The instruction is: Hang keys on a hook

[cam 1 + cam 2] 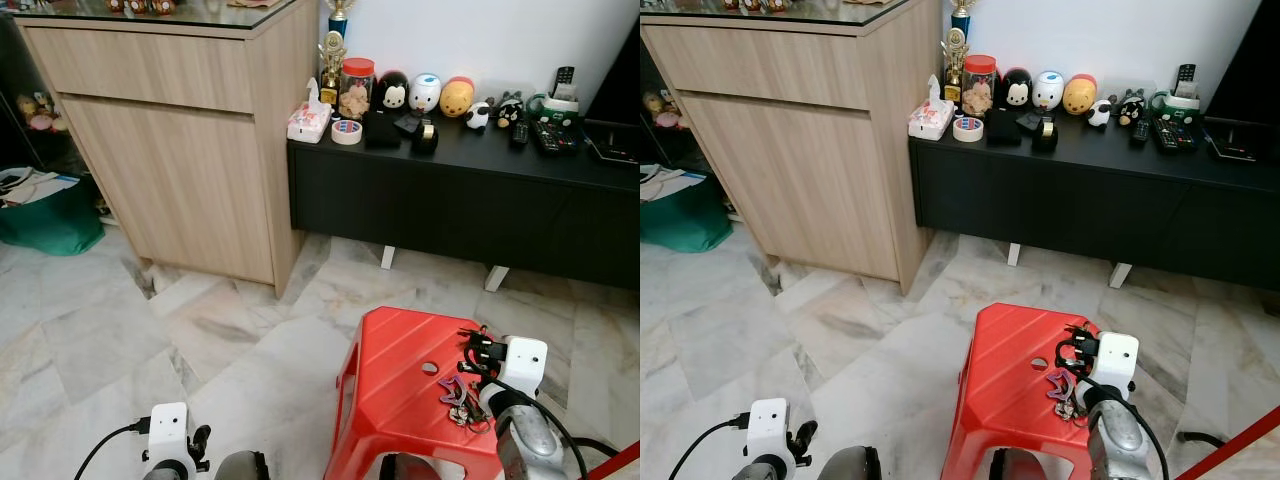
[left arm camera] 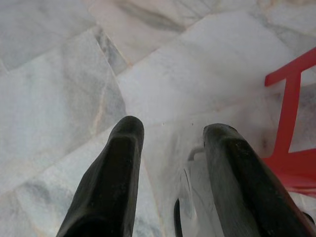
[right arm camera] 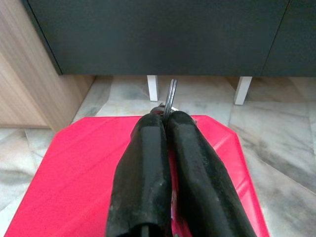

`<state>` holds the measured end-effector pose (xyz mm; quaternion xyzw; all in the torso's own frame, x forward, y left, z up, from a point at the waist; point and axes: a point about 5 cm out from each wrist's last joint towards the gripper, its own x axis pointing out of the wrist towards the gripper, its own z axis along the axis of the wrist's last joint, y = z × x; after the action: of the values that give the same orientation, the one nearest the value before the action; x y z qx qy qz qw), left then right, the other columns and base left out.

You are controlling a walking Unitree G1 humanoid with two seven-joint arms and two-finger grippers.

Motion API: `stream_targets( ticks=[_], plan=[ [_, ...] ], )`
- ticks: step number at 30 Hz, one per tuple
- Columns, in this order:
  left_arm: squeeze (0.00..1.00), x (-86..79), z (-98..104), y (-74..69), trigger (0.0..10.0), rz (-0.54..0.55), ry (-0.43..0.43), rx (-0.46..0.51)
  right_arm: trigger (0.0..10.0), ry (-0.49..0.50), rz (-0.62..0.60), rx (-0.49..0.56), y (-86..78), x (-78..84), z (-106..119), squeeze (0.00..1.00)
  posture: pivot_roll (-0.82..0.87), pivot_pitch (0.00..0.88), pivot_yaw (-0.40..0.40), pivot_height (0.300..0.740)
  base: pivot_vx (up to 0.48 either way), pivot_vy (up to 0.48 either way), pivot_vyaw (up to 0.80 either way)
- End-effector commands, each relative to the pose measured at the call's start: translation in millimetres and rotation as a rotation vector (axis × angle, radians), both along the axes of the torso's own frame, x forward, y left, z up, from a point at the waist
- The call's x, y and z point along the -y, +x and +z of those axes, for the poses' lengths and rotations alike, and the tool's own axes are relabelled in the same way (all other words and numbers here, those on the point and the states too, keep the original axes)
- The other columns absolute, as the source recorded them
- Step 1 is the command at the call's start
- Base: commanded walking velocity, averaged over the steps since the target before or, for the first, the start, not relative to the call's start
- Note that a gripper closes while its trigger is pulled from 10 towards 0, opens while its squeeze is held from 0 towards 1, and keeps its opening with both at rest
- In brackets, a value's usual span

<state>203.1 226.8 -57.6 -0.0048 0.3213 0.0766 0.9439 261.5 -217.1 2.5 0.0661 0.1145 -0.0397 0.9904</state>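
Keys [image 1: 457,397] lie in a small bunch on the red plastic stool [image 1: 395,395], pinched by the right gripper [image 3: 167,121], whose two black fingers are pressed tight together around a flat metal key blade [image 3: 170,97] that sticks up between the tips.

At far left a green bag [image 1: 48,222] sits on the marble floor [image 1: 120,330] beside a light wooden cabinet [image 1: 180,140]. Low in front of it the left gripper [image 2: 170,133] hangs idle above the floor tiles, its fingers spread apart with nothing between them.

Right of the cabinet runs a low black TV console [image 1: 460,200]. Along its top, from the cabinet side, stand a tissue pack [image 1: 308,120], a roll of tape [image 1: 347,131], a small trophy [image 1: 332,57], a red-lidded jar [image 1: 356,88], then three round plush toys [image 1: 425,93] in black, white and yellow. Further along lie smaller figurines [image 1: 495,112] and remote controls [image 1: 545,135].

The stool stands on the floor in front of the console, well apart from it, with a round hole in its seat just beside the keys.
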Motion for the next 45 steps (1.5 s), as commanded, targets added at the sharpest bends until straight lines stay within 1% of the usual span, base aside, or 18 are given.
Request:
stream_targets(
  ticks=[1,3,7,11,14,15,18,24,28,33,34,38,39,40,42,44,45],
  plan=[
    [0.00,0.1,-3,-3.4,10.0,0.010,-0.005,-0.026,10.0,-0.007,-0.004,0.020,-0.1,1.3,2,0.00,-0.03,0.000,-0.020,0.622,0.000,0.000,0.00],
    [0.00,1.7,-6,-6.6,10.0,0.033,-0.023,-0.047,10.0,-0.016,-0.012,0.019,-2.1,1.5,1,0.00,-0.03,0.000,-0.018,0.642,0.000,0.000,0.00],
    [0.00,0.1,-10,-13.4,10.0,0.095,-0.055,-0.066,10.0,-0.014,-0.023,0.015,-2.2,2.0,0,0.00,-0.04,0.000,-0.016,0.662,0.000,0.000,0.00],
    [0.00,1.3,-17,-25.1,10.0,0.106,-0.067,-0.119,10.0,-0.029,-0.028,0.003,-1.2,5.4,0,0.00,-0.03,0.000,-0.032,0.692,0.000,0.000,0.00],
    [0.00,2.1,-19,-27.5,10.0,0.135,-0.093,-0.131,10.0,-0.033,-0.027,-0.005,-0.9,6.2,-1,0.00,-0.02,0.000,-0.038,0.712,0.000,0.000,0.00],
    [0.00,2.0,-20,-28.5,10.0,0.162,-0.110,-0.127,10.0,-0.034,-0.021,-0.009,-0.2,6.1,-1,0.00,-0.02,0.000,-0.044,0.722,0.000,0.000,0.00],
    [0.00,4.2,-20,-28.8,10.0,0.158,-0.118,-0.130,10.0,-0.038,-0.018,-0.021,-0.4,8.0,-2,0.00,-0.02,0.000,-0.055,0.740,0.000,0.000,0.00],
    [0.00,8.5,-22,-28.5,10.0,0.159,-0.130,-0.143,10.0,-0.043,-0.039,-0.054,-1.7,14.2,-4,0.00,-0.02,0.000,-0.070,0.740,0.000,0.000,0.00],
    [0.00,15.4,-23,-28.0,10.0,0.158,-0.144,-0.150,10.0,-0.030,-0.051,-0.087,-5.4,20.5,-9,0.00,-0.02,0.000,-0.081,0.740,0.000,0.000,0.00],
    [0.00,23.5,-26,-29.3,10.0,0.139,-0.147,-0.183,10.0,0.031,-0.116,-0.157,-12.0,29.4,-17,0.00,-0.02,0.000,-0.081,0.740,0.000,0.000,0.00],
    [0.00,24.2,-26,-29.2,10.0,0.149,-0.149,-0.183,10.0,0.047,-0.125,-0.178,-13.7,29.9,-20,0.00,-0.02,0.000,-0.080,0.740,0.000,0.000,0.00],
    [0.00,27.1,-26,-28.6,10.0,0.168,-0.161,-0.181,10.0,0.048,-0.121,-0.249,-18.8,28.7,-28,0.00,-0.01,0.000,-0.085,0.740,0.000,0.000,0.00],
    [0.00,27.1,-26,-28.6,10.0,0.168,-0.161,-0.181,10.0,0.048,-0.121,-0.249,-18.8,28.7,-28,0.00,-0.01,0.000,-0.085,0.740,0.000,0.000,0.00],
    [0.00,27.8,-25,-26.7,10.0,0.145,-0.155,-0.178,10.0,0.039,-0.105,-0.308,-24.2,24.3,-35,0.00,-0.01,0.000,-0.079,0.740,0.000,0.000,0.00],
    [0.00,27.9,-25,-26.0,10.0,0.124,-0.150,-0.180,10.0,0.014,-0.078,-0.368,-30.3,18.2,-43,0.00,-0.01,0.000,-0.073,0.740,0.000,0.000,0.00],
    [0.00,27.5,-25,-26.3,10.0,0.117,-0.148,-0.184,10.0,-0.008,-0.047,-0.402,-33.4,12.5,-47,0.00,0.00,0.000,-0.073,0.740,0.000,0.000,0.00],
    [0.00,26.9,-25,-26.0,10.0,0.129,-0.157,-0.180,10.0,-0.019,-0.003,-0.421,-34.1,6.0,-50,0.00,0.01,0.000,-0.076,0.740,0.000,0.000,0.00]
  ],
)
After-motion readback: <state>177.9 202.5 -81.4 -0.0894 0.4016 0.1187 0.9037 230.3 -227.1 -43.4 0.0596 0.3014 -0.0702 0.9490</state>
